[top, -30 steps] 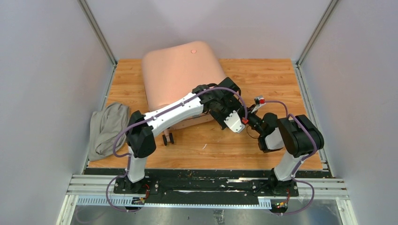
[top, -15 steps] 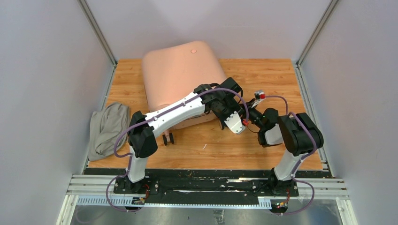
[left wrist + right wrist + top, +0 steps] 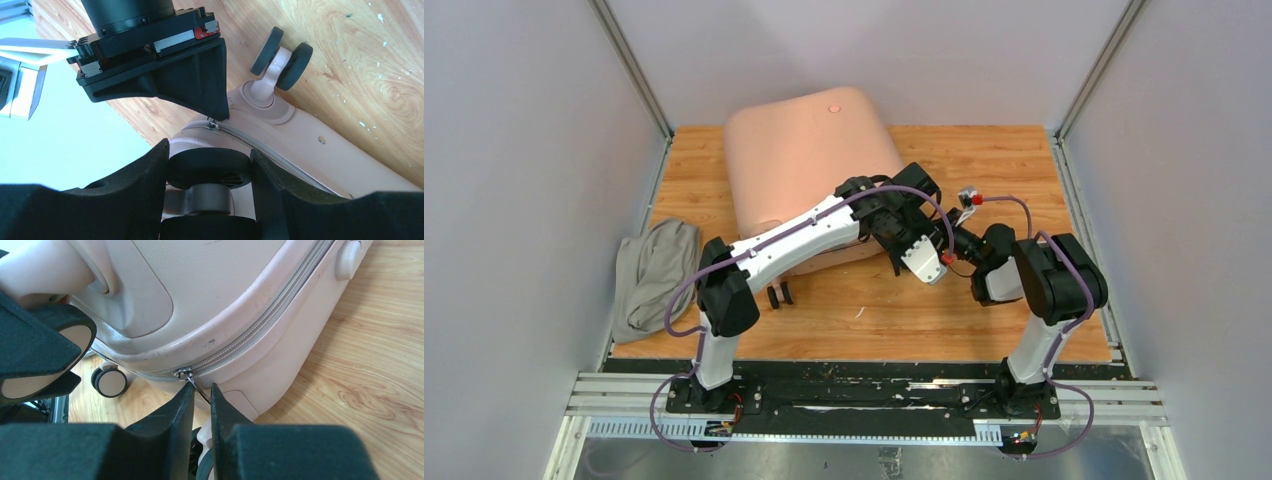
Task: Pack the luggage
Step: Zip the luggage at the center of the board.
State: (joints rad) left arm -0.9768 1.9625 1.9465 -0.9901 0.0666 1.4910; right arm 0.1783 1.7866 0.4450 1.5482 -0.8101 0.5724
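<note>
We find the luggage (image 3: 809,150) closed on the desk (image 3: 984,160), directly ahead of both hands. The left hand (image 3: 206,160) clamps a wheel (image 3: 210,176). The right hand (image 3: 202,390) stands narrow around the zipper pull (image 3: 196,384); we cannot tell if it is pinched. Risks: the thin pull slips free, the wheel swivels, or the crowded hands collide. A grey cloth (image 3: 652,275) lies well left of the left hand.

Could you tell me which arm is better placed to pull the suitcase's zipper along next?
Right. The right gripper is closing on the zipper pull between its fingers, while the left gripper is clamped on a wheel of the luggage, probably steadying it.
</note>
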